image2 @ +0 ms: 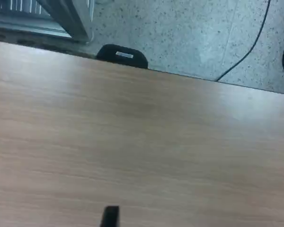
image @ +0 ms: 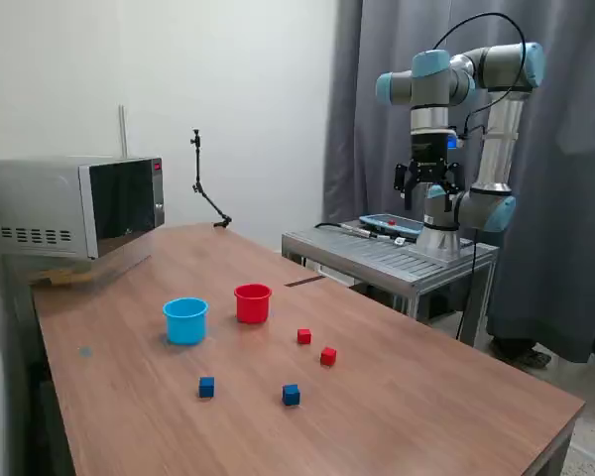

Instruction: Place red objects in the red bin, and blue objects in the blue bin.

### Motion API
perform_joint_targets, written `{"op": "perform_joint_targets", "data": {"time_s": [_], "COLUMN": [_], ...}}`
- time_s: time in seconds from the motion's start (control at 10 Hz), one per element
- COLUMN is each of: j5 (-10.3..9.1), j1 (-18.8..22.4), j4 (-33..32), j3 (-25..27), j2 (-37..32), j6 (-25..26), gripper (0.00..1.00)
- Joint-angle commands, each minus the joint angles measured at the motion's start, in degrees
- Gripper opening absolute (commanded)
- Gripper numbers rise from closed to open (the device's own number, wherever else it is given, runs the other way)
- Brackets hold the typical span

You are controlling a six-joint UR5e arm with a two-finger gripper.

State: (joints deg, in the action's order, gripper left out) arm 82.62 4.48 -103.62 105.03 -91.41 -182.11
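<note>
- Cubes first: two red cubes [image: 303, 336] [image: 328, 355] sit on the table [image: 426, 387], near each other but apart, on the exterior view's right of the cups. Two blue cubes [image: 207, 387] [image: 291, 395] lie nearer the camera, well apart from each other.
- Handling, my judgement: tiny, rigid, light, flat-faced. They should take a pinch across two opposite faces without give; being so small, I'd come straight down and centre the jaws carefully, or a fingertip may knock one sliding on the smooth wood.
- Each cube stands clear of its neighbours, so I expect room for fingers on either side.
- Red cup [image: 253, 302] and blue cup [image: 185, 320] stand upright, just beside each other, not touching. From this angle I see nothing inside either; the bottoms are partly hidden.
- Gripper [image: 427, 188] hangs high over the table, near its far edge, well away from all cubes. Fingers look spread, holding nothing.
- Wrist view shows bare tabletop, floor, cables, part of a metal stand and a black object; no cube or cup in it.
- Nothing sorted yet.
</note>
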Motion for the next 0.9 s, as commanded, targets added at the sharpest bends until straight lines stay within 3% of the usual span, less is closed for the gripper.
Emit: {"op": "perform_joint_targets", "data": {"time_s": [0.0,0.8], "j5": [-0.35,-0.18], "j1": [-1.48,-1.32], "j4": [-1.04,-2.11], "j3": [-8.01,-7.65], "j2": [6.53,6.42], "j6": [1.13,1.14], "gripper": [1.0,1.0]}}
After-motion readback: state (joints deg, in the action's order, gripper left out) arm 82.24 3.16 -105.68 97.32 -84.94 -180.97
